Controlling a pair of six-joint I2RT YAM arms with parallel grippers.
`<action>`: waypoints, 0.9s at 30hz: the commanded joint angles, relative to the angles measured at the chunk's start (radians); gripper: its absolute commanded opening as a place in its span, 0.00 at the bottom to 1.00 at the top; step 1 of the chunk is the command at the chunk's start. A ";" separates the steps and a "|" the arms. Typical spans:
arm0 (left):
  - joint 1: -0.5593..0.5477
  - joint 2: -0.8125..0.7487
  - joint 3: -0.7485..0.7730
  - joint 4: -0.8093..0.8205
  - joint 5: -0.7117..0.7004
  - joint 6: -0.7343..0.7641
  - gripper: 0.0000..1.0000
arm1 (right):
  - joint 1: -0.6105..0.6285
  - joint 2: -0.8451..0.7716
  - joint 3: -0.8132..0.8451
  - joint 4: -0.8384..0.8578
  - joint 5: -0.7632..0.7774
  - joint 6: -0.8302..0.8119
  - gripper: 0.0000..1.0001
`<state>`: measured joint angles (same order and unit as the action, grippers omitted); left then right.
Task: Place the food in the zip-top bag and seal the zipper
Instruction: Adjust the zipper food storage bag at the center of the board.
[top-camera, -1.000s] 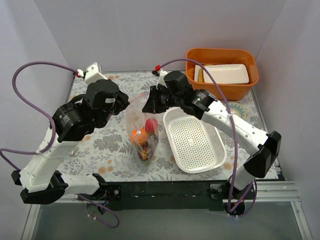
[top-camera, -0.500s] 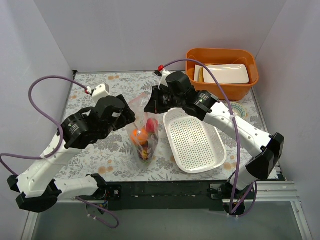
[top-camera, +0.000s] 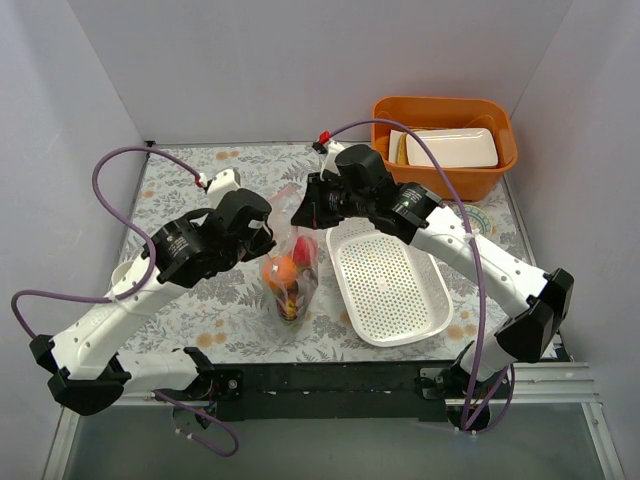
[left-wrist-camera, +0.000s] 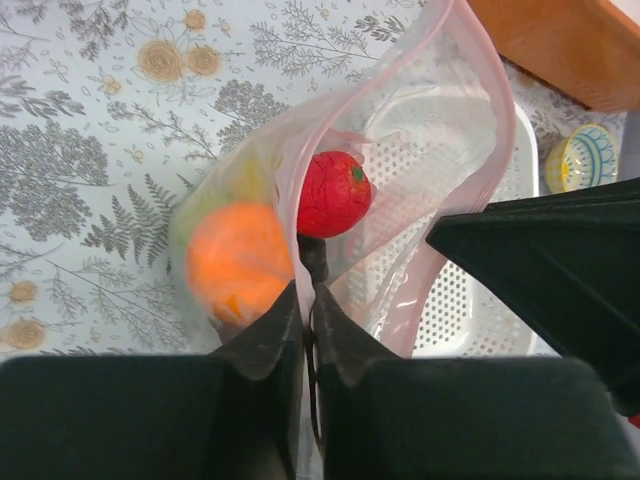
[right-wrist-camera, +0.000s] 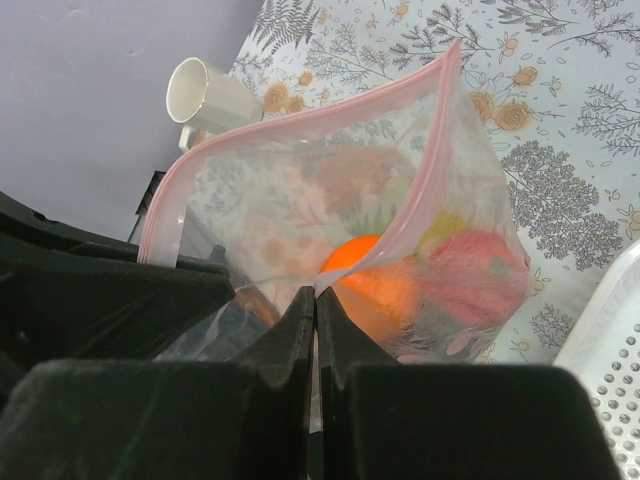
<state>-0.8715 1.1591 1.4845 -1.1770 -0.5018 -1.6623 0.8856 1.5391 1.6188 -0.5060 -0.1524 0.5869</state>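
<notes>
The clear zip-top bag hangs upright between my two grippers, its bottom on the table. Inside it I see the orange, the red apple and darker fruit below. My left gripper is shut on the pink zipper edge at the bag's left side; in the left wrist view the jaws pinch the strip, with the orange and apple just beyond. My right gripper is shut on the zipper at the right side. The zipper gapes open.
The white perforated basket lies right of the bag, with nothing in it. An orange bin with a white container stands at the back right. A white mug stands left of the bag. A small patterned bowl sits near the bin.
My left arm has swung right and forward toward the bag, its gripper now at the bag's mouth. The right gripper has barely moved. The bag stands a little narrower.
</notes>
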 joint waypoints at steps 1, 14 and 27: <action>0.017 -0.012 0.089 -0.038 -0.087 0.019 0.00 | -0.002 -0.030 -0.002 0.041 -0.009 -0.007 0.07; 0.091 0.042 0.319 -0.145 -0.227 0.203 0.00 | 0.004 0.156 0.176 0.198 -0.219 0.060 0.05; 0.092 0.047 -0.111 0.197 0.163 0.302 0.00 | -0.017 0.015 -0.189 0.153 -0.023 0.042 0.03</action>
<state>-0.7807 1.2003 1.4658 -1.1496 -0.5079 -1.3899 0.8829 1.6703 1.5539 -0.3462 -0.2741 0.6426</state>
